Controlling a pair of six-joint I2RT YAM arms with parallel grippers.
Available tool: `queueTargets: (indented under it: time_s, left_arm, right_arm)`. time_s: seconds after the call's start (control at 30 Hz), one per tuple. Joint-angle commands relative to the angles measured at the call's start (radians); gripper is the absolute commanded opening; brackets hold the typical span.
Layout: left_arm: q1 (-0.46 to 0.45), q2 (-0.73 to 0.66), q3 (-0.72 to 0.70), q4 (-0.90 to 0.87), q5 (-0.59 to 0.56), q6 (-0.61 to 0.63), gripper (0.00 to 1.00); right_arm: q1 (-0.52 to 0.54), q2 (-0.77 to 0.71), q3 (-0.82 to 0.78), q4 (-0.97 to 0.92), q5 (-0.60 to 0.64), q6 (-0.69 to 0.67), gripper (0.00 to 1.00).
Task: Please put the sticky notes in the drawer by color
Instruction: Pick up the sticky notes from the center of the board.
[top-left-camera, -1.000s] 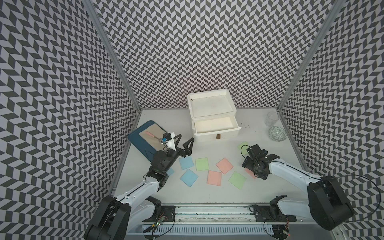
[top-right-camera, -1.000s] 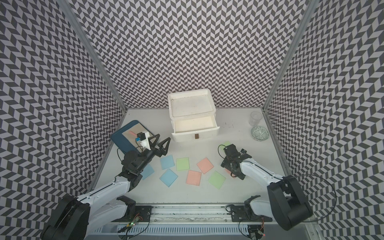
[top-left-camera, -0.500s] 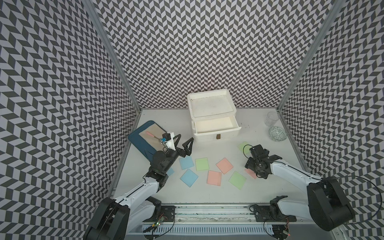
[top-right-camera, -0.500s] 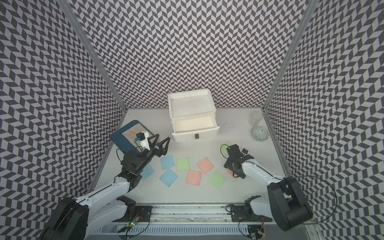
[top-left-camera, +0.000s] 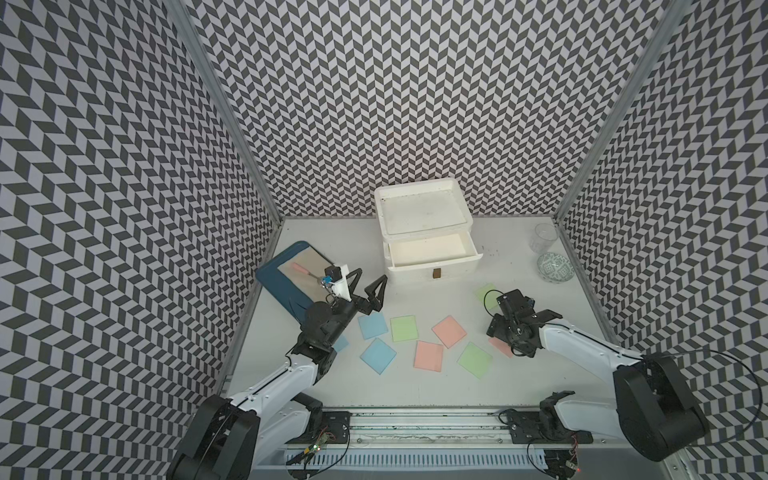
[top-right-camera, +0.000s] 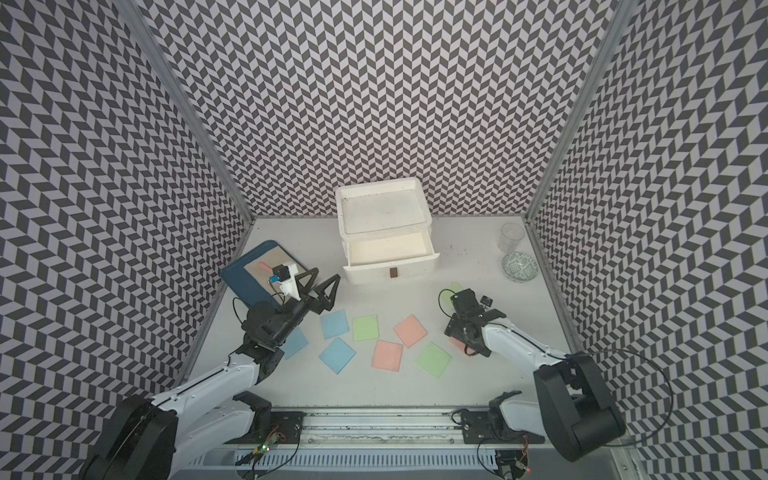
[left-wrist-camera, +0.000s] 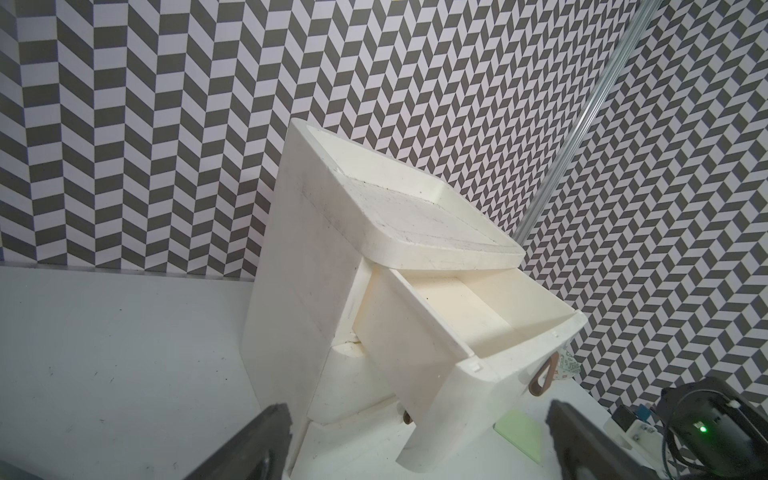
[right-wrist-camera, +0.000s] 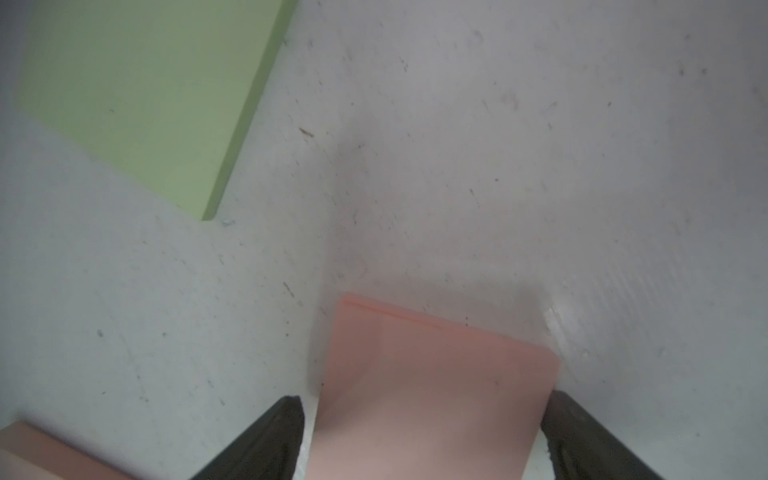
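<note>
In both top views we count nine sticky notes (top-left-camera: 403, 328) on the table (top-left-camera: 519, 386): three blue, three green, three pink, all lying before the drawer (top-left-camera: 415, 268), which is pulled out. In the left wrist view, the left gripper (left-wrist-camera: 415, 407) is spread and empty. In the right wrist view, the right gripper (right-wrist-camera: 428, 399) is spread astride one pink note (right-wrist-camera: 415, 353).

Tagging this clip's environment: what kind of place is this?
Probably a lab robot test cell, not a home: chevron-patterned walls enclose a white table, and the left arm and right arm sit on a rail at its front.

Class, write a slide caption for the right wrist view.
Right gripper, open, straddles a pink sticky note; a green sticky note lies apart.
</note>
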Motion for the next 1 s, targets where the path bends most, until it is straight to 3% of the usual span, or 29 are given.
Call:
queueTargets:
  time_s: [0.0, 0.1, 0.47, 0.97]
  left_arm:
    - [-0.005, -0.025, -0.01, 0.014, -0.006, 0.014, 0.99]
    - [-0.006, -0.028, -0.011, 0.014, -0.006, 0.015, 1.0]
    - [-0.006, -0.033, -0.013, 0.02, -0.001, 0.015, 1.0]
    - [-0.04, -0.044, 0.001, 0.0, -0.003, 0.045, 0.99]
  right_arm:
    - [0.046, 0.035, -0.004, -0.006, -0.023, 0.024, 0.91]
    - [0.109, 0.057, 0.01, -0.029, 0.027, 0.034, 0.91]
    - [0.125, 0.033, -0.034, -0.012, 0.013, 0.042, 0.79]
    - [0.176, -0.334, 0.064, 0.043, 0.189, 0.0, 0.67]
